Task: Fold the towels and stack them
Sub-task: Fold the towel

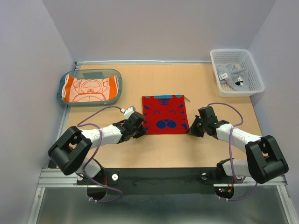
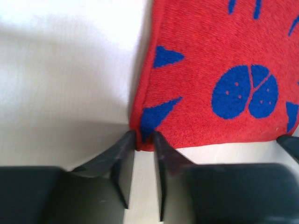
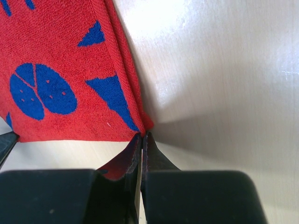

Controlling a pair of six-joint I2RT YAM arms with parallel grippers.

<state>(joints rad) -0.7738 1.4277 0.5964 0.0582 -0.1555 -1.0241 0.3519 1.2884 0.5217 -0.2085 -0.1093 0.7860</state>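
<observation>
Red towel with blue marks (image 1: 164, 114) is lying flat and folded in two at the centre of the tan table (image 1: 140, 84), with one short edge facing the lower part of the top view.

Left gripper (image 2: 144, 137) is sitting at the towel's lower left corner. Its fingers are standing narrow with a slim gap, and the corner tip is poking in between the tips. They are not gripping it yet.

Right gripper (image 3: 142, 136) is sitting at the lower right corner. Its fingers are pressed almost together right on the corner tip, and a red sliver is showing along the inner face, so it is pinching the cloth.

Translucent teal tray (image 1: 62, 91) is sitting at the upper left of the top view, holding a folded pale towel with orange line pattern (image 1: 89, 88) that is filling most of it.

White mesh basket (image 1: 254, 70) is sitting at the upper right, holding a crumpled light grey towel with panda prints (image 1: 231, 74).

Both containers are standing well apart from the red towel.
</observation>
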